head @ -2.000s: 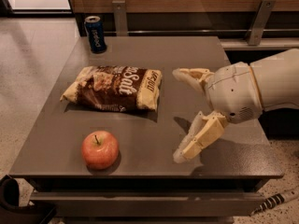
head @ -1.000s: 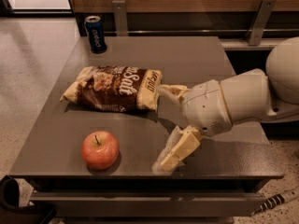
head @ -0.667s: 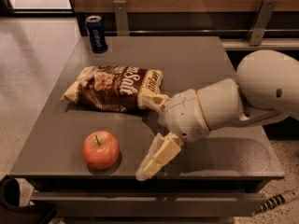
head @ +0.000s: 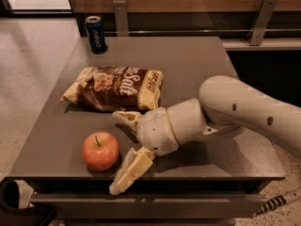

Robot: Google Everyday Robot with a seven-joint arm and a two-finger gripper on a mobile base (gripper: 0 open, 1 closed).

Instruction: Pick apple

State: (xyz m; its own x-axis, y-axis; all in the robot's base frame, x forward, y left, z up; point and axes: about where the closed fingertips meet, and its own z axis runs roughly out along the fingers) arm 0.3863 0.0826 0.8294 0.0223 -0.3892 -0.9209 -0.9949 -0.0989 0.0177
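Observation:
The apple is round and red-orange with a short dark stem, and sits near the front left edge of the grey table. My gripper is open, just to the right of the apple and level with it. One cream finger points left behind the apple, and the other finger reaches past the table's front edge. The fingers flank the apple's right side without touching it. The white arm comes in from the right.
A brown and cream chip bag lies flat just behind the apple and gripper. A blue drink can stands at the table's back left corner. A wooden wall with metal brackets runs behind the table.
My gripper has moved left across the table, from the right side to right beside the apple, and dropped lower. The apple, bag and can have not moved.

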